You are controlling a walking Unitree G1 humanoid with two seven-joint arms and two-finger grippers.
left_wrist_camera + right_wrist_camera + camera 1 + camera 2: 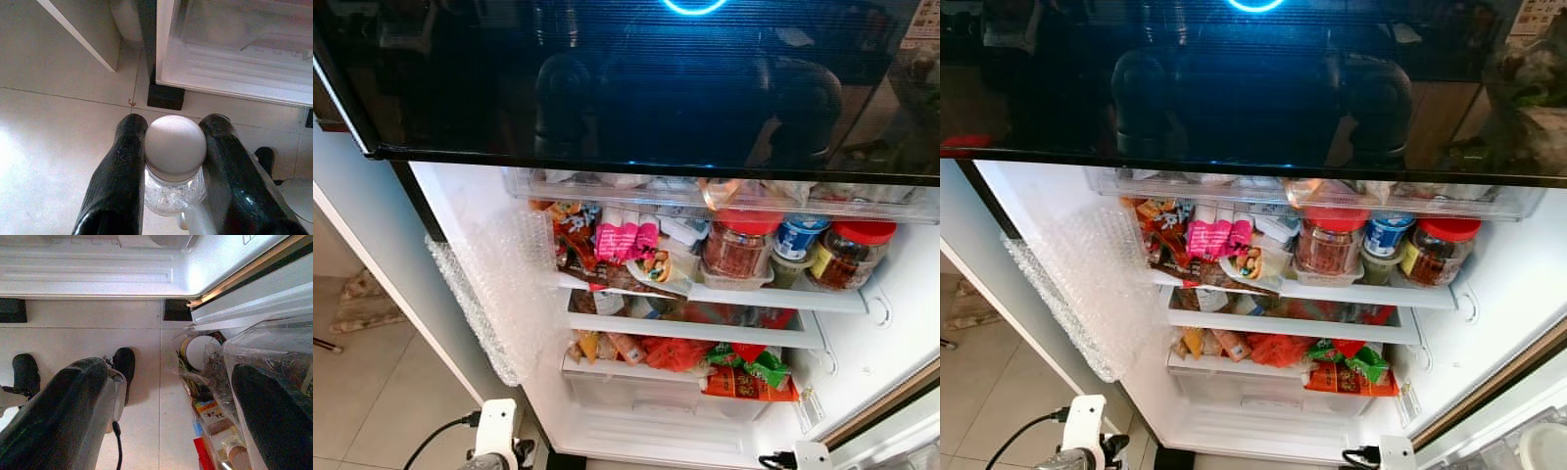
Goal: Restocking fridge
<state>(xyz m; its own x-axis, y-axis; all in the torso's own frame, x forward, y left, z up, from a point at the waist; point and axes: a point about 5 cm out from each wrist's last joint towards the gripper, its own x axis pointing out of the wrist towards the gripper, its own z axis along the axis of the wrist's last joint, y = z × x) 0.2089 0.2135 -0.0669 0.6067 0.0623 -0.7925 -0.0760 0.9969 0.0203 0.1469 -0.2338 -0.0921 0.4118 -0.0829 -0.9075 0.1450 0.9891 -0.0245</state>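
The fridge's lower compartment (862,362) stands open before me. Its shelves are crowded: two red-lidded jars (739,245) (852,253), a blue-lidded tub (800,235), a pink packet (626,240), and orange and green packets (749,367) lower down. A clear drawer (636,392) sits at the bottom. My left gripper (173,128) hangs low over the floor, shut on a clear bottle (175,191) with a white cap, just in front of the fridge's base. My right gripper (168,367) is open, nothing between its fingers, also low by the fridge's base.
The glossy black upper door (626,78) is closed above the opening. Bubble wrap (494,284) lines the left inner wall. In the clear bins of the open fridge door to the right sit groceries with a white-lidded tub (198,350). A cable (435,436) trails at lower left.
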